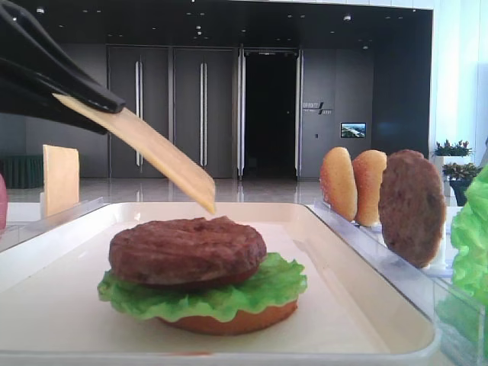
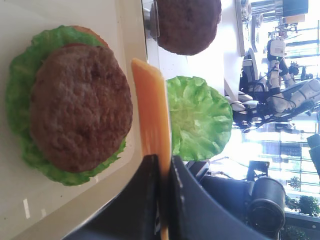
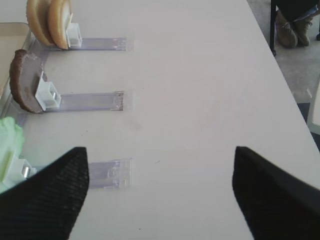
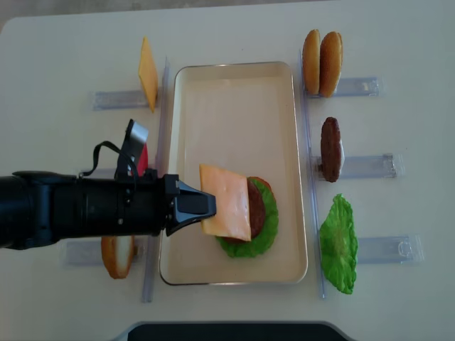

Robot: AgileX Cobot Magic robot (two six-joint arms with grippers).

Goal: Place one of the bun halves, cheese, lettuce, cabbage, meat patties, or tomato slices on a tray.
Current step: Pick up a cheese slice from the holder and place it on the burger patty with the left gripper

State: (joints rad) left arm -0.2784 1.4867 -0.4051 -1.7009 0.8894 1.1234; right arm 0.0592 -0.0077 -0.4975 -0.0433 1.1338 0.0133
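On the far left of the table (image 4: 64, 50), in the overhead view: a spare cheese slice (image 4: 148, 73) upright in its clear holder (image 4: 117, 99), a red slice (image 4: 141, 160) half hidden behind the left arm, and a bun half (image 4: 118, 256) upright near the front edge. Crossing over these, the left arm, black and thick, hiding part of the middle holder. At its tip the left end effector (image 4: 201, 204), pressed together and pinching the cheese (image 4: 225, 202) by one edge. Held in the air, tilted, with the free edge over the tray (image 4: 234, 92) and partly covering the stack from above; in the low exterior view clearly apart from the patty, lower corner just above it.

In the middle, on the tray: a bun bottom (image 1: 229, 320), then lettuce (image 1: 202, 297), then a meat patty (image 1: 187, 250) on top. Back half of the tray bare.

Right of the tray, each upright in a clear holder: two bun halves (image 4: 321, 62) touching each other at the back, one dark patty (image 4: 330, 149) in the middle, one lettuce leaf (image 4: 339, 244) at the front.

Far right, in the right wrist view only: the right end effector (image 3: 160, 195), fingers (image 3: 50, 200) spread wide, nothing between them, above bare table beside the lettuce holder (image 3: 111, 174).
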